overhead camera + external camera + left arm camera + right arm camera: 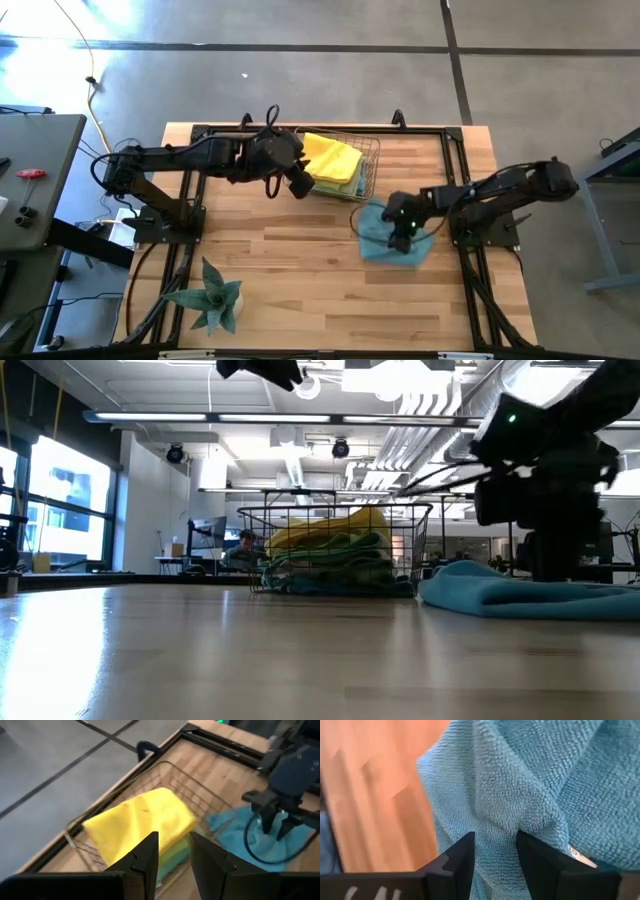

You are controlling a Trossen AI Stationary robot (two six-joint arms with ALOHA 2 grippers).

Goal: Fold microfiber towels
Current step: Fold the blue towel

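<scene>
Closest to my overhead camera are the two dark arms above a pale wooden table (280, 270) of jointed planks, framed by black rails. From above, my left gripper (300, 182) hangs just beside a copper wire basket (368, 170) that holds a stack of folded towels, a bright yellow towel (332, 155) on top with green edges showing under it. My right gripper (402, 238) sits down on a light blue towel (385, 225) lying rumpled on the table next to the basket. A spiky green plant (212, 295) stands near the front left corner. I can read no writing anywhere.

At table height, the blurred plank surface fills the lower half. I see the basket's thin wires with yellow and green cloth heaped inside, and the blue towel as a low soft mound to its right. The right arm above it is a dark mass and its fingertips are hidden. Only a dark scrap of the left arm shows, cut off by the top edge.

Through my left wrist camera, the two black fingers (150, 855) stand a narrow gap apart with nothing between them, above the basket rim. The yellow cloth looks smooth and plump. Beyond, the right gripper presses into the blue towel.

Through my right wrist camera, the nubbly looped blue weave fills the middle and right of the frame, and the fingers (462, 860) stand part open over a raised fold. A small white tag peeks out, its print too small to read.
</scene>
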